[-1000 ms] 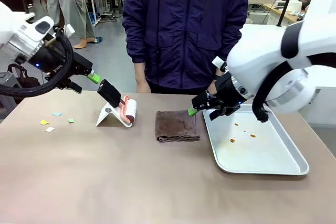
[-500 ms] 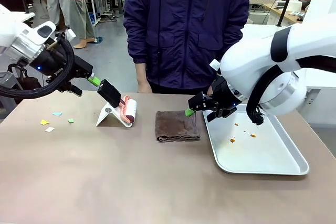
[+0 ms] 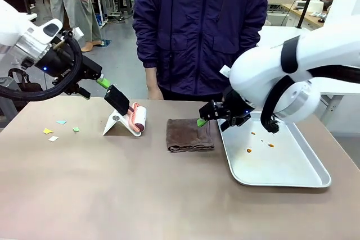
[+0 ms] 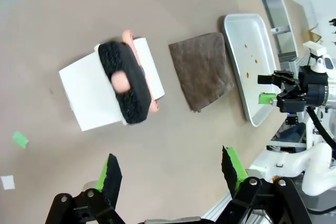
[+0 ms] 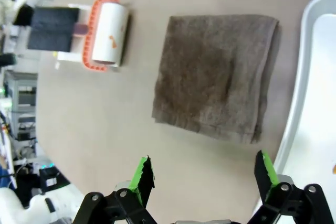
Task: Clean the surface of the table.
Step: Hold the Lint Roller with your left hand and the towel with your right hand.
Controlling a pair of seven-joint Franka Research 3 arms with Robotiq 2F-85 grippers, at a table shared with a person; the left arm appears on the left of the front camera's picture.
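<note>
Jaws apart and empty, the right gripper (image 3: 201, 121) is held above the edge of the brown towel (image 3: 190, 134) on the table (image 3: 112, 184), the left gripper (image 3: 104, 83) near the lint roller (image 3: 138, 119); should only the towel's rim be pinched, it may be unfolded and dropped.

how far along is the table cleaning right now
Done: nothing visible; coloured paper scraps lie on the table, at its left. In hand: nothing; the left gripper hovers open near the lint roller on its stand, the right gripper open near the folded brown towel. Left: pick a tool and clear the scraps.
</note>
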